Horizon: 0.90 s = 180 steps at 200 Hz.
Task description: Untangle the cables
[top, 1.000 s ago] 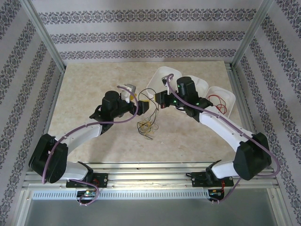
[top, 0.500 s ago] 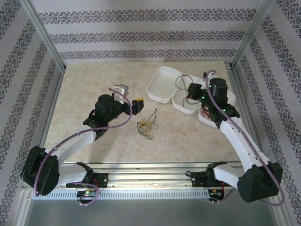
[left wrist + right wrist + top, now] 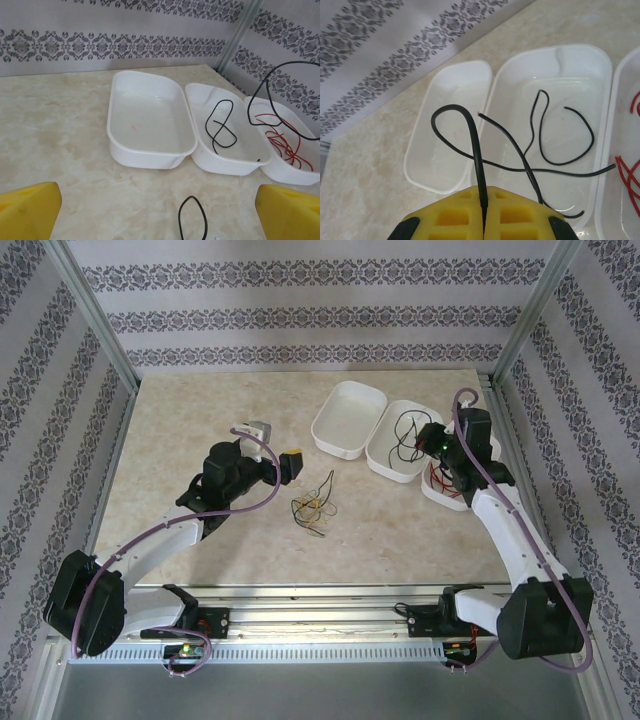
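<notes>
My right gripper (image 3: 428, 440) (image 3: 484, 192) hangs over the middle white tray (image 3: 385, 468) (image 3: 570, 70), shut on a black cable (image 3: 470, 125) that loops up from between its yellow fingers. Another black cable (image 3: 565, 137) (image 3: 220, 127) lies inside that tray. A red cable (image 3: 447, 480) (image 3: 280, 142) sits coiled in the right tray (image 3: 285, 172). A small tangle of yellow and black cables (image 3: 313, 508) lies on the table in the middle. My left gripper (image 3: 290, 462) (image 3: 160, 217) stands open just left of the tangle, with a black loop (image 3: 193, 220) on the table beyond its fingers, untouched.
An empty white tray (image 3: 325, 440) (image 3: 145, 155) stands left of the other two, all three side by side at the back right. Metal frame posts and patterned walls close in the marble tabletop (image 3: 180, 430).
My right arm has swung from beside the left tray rightward to the middle tray, carrying the black cable. My left arm has drawn back a little to the left, still open.
</notes>
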Available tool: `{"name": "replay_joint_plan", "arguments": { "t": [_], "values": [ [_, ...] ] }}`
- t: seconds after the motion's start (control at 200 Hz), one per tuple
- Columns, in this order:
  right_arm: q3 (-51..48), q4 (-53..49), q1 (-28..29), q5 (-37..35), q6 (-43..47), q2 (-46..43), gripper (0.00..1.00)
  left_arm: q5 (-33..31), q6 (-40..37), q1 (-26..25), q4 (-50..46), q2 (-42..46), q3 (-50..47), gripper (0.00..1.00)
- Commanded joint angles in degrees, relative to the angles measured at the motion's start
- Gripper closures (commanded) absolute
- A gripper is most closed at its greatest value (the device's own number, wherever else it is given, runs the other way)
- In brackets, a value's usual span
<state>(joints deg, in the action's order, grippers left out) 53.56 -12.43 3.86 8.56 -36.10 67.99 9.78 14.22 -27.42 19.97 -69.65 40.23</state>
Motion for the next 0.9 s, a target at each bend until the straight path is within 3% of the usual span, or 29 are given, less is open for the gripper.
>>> {"name": "replay_joint_plan", "arguments": {
  "t": [0.0,0.525,0.894],
  "values": [
    [2.3,-0.2,-0.8,-2.7,-0.7,2.7,1.00,-1.8,0.5,-0.4,-2.2,0.4,0.3,0.01],
    [4.9,1.6,-1.4,-4.8,-1.7,11.4,1.00,-1.7,0.8,-0.4,-2.6,0.7,0.1,0.01],
    [7.1,6.2,-0.9,4.5,-5.0,16.9,1.00,-1.0,0.9,-0.5,-1.8,-0.7,0.8,0.01]
  ]
}}
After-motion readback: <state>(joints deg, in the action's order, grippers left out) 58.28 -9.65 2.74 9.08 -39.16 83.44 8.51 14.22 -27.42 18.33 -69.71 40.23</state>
